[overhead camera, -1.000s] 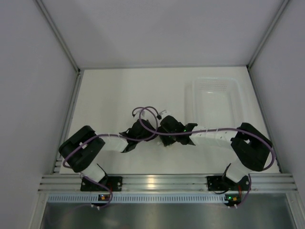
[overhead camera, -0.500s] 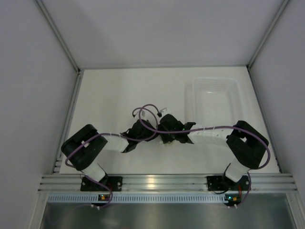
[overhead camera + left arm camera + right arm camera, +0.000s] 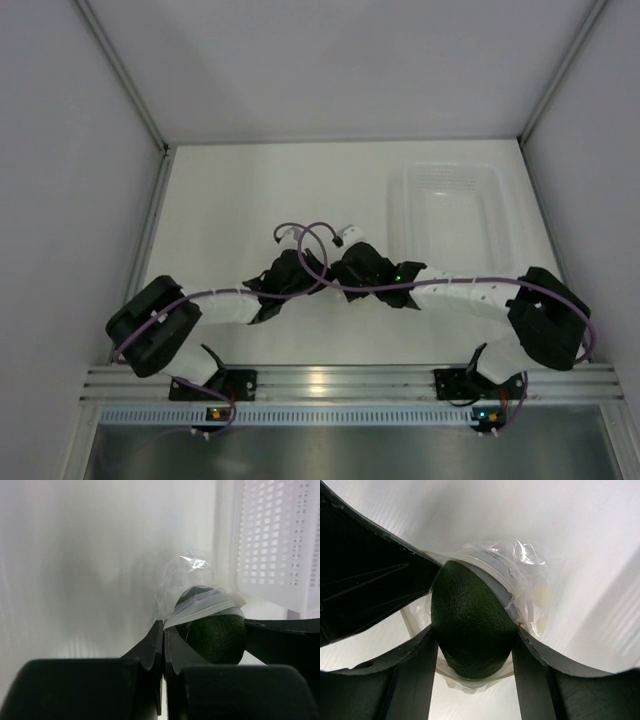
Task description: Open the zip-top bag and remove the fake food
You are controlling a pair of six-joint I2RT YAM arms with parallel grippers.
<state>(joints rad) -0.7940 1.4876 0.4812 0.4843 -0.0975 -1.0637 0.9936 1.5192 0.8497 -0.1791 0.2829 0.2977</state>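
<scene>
The zip-top bag (image 3: 192,572) is crinkly clear plastic with pale spots, held off the table between my two grippers. My left gripper (image 3: 164,628) is shut on the bag's white zip edge. The fake food (image 3: 470,630), dark green and oval, sits in the bag's mouth with the rim (image 3: 495,577) wrapped round its middle; it also shows in the left wrist view (image 3: 216,635). My right gripper (image 3: 475,636) is shut on the food, one finger on each side. In the top view the left gripper (image 3: 300,275) and the right gripper (image 3: 352,272) meet at the table's middle and hide the bag.
A white rigid rectangular tray (image 3: 450,215) stands at the back right of the table; its perforated wall (image 3: 280,540) is close behind the bag. White enclosure walls stand on the left, right and back. An aluminium rail (image 3: 350,382) runs along the near edge.
The left arm's elbow has swung left and down, the right arm's elbow out to the right. Both grippers have stayed together at the table's middle.
</scene>
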